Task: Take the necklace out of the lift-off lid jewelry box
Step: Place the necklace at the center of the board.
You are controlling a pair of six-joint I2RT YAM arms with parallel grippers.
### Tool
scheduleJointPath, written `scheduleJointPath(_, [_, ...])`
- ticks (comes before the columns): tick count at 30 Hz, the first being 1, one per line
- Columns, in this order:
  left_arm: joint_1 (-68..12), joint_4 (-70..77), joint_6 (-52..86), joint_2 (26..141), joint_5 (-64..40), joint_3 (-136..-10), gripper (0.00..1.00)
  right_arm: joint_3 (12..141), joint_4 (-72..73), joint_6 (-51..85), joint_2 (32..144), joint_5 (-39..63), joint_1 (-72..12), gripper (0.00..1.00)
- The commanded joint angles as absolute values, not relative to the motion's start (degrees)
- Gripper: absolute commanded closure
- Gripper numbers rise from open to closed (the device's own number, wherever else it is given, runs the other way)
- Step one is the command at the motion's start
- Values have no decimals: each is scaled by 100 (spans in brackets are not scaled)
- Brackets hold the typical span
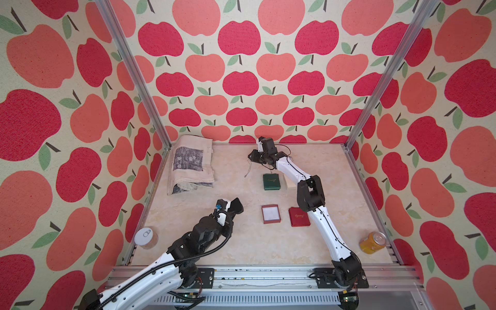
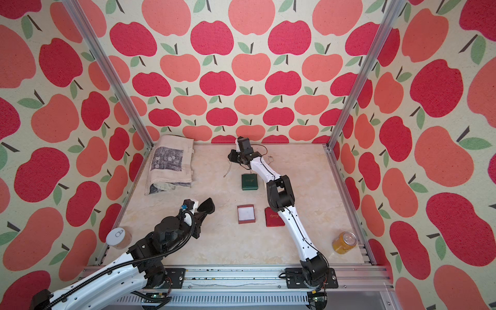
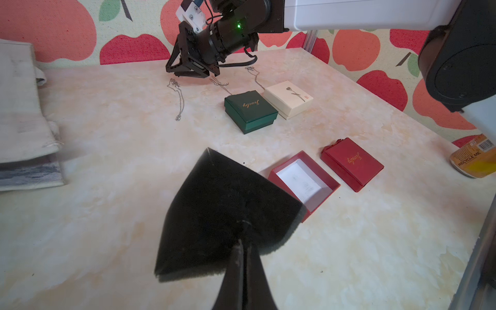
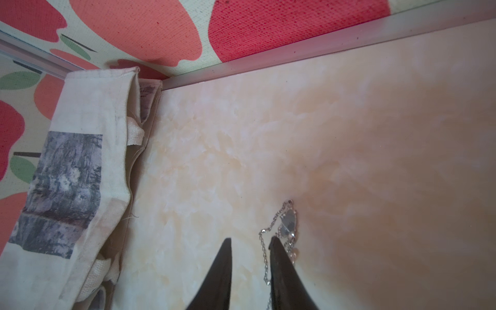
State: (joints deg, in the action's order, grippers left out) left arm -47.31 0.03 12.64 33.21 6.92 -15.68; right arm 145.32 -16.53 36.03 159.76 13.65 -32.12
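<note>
The red jewelry box base (image 1: 271,214) (image 3: 304,182) stands open, showing only its white lining. Its red lid (image 1: 299,217) (image 3: 351,163) lies beside it. My left gripper (image 3: 243,241) is shut on the edge of a black pad (image 3: 228,209) (image 1: 237,205), just left of the box. My right gripper (image 4: 249,241) (image 1: 252,157) is at the back of the table, open. A silver necklace (image 4: 288,222) (image 1: 248,169) lies on the table there, its chain running along the inner side of one finger and its pendant just past the tip.
A shut green box (image 1: 271,181) and a cream box (image 3: 288,99) sit behind the red one, with two more chains (image 3: 220,83) (image 3: 255,76) near them. A folded tote bag (image 1: 192,166) lies at the back left. A white-lidded jar (image 1: 146,237) and an orange can (image 1: 373,243) stand at the front corners.
</note>
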Motion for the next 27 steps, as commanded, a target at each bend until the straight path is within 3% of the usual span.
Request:
scheduleJointPath(1, [-4698, 138, 1371, 3485, 468, -1658, 100, 14764, -1417, 3830, 15981, 1454, -3190, 72])
scheduleJointPath(9, [-4711, 247, 1028, 3897, 52, -1966, 100, 13212, -1542, 3067, 14553, 1596, -3189, 71])
scheduleJointPath(17, [-4724, 795, 292, 4438, -298, -2145, 100, 10035, -1486, 2231, 12114, 1790, -3185, 69])
scheduleJointPath(27, [-5007, 1212, -400, 6051, -464, -2863, 100, 6588, -851, 2499, 9642, 2421, -3189, 59])
